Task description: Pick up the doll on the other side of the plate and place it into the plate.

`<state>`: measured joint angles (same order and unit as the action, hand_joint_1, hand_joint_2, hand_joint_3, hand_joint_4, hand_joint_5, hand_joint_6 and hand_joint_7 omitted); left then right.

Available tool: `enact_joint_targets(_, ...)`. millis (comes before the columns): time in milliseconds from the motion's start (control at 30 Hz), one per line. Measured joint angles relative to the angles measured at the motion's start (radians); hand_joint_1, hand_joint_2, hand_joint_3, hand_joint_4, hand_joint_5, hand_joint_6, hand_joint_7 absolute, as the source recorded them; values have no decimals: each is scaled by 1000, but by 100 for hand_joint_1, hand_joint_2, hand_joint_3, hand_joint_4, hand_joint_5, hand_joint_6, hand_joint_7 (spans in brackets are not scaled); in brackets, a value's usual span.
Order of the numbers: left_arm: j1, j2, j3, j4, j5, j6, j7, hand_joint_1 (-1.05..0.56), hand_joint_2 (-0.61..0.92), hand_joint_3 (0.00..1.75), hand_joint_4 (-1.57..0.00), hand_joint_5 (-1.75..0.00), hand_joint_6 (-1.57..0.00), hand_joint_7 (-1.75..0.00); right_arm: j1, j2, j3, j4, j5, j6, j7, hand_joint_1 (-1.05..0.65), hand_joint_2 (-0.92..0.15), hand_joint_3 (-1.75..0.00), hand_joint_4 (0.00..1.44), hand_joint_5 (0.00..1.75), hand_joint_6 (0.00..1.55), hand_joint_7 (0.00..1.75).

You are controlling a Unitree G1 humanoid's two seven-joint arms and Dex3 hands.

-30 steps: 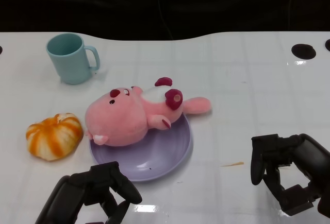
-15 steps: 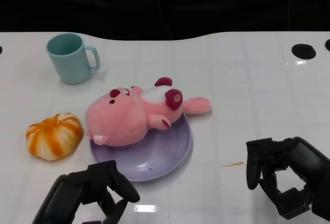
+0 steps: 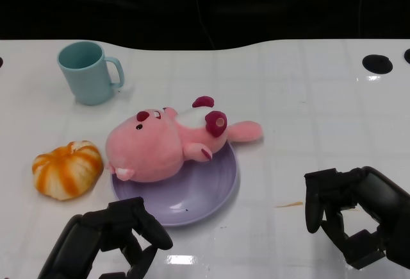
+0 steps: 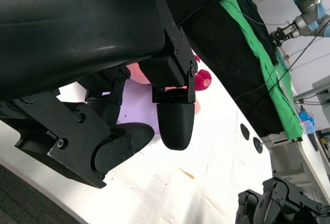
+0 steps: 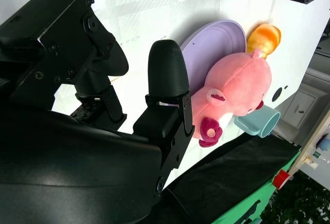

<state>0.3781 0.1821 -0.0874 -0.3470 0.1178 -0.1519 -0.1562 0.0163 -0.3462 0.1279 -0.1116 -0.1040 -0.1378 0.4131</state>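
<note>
The pink plush doll [image 3: 168, 143] lies on its side across the far rim of the lilac plate [image 3: 198, 195], its head over the plate and one leg reaching onto the table. The right wrist view shows the doll [image 5: 238, 92] on the plate [image 5: 209, 46] too. My left hand [image 3: 109, 240] is low at the near edge, just in front of the plate, holding nothing, fingers apart. My right hand [image 3: 352, 218] hovers at the near right, well clear of the plate, fingers nearly closed and empty. In the left wrist view, a bit of pink doll [image 4: 140, 74] peeks past my fingers.
A teal mug [image 3: 90, 72] stands at the far left. An orange striped pumpkin toy [image 3: 67, 169] lies left of the plate. Two black holes [image 3: 377, 63] mark the table's far right. A small yellowish scrap [image 3: 289, 204] lies between plate and right hand.
My right hand has drawn slightly left and nearer. My left hand has barely moved. The doll and plate have not moved.
</note>
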Motion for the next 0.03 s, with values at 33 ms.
enact_joint_targets(33,-1,0,0,2,0,-1,0,-9,55,105,-77,-152,-83,-113,0,0,0,0,0,1,0,10,-32,-145,85,175,80,151)
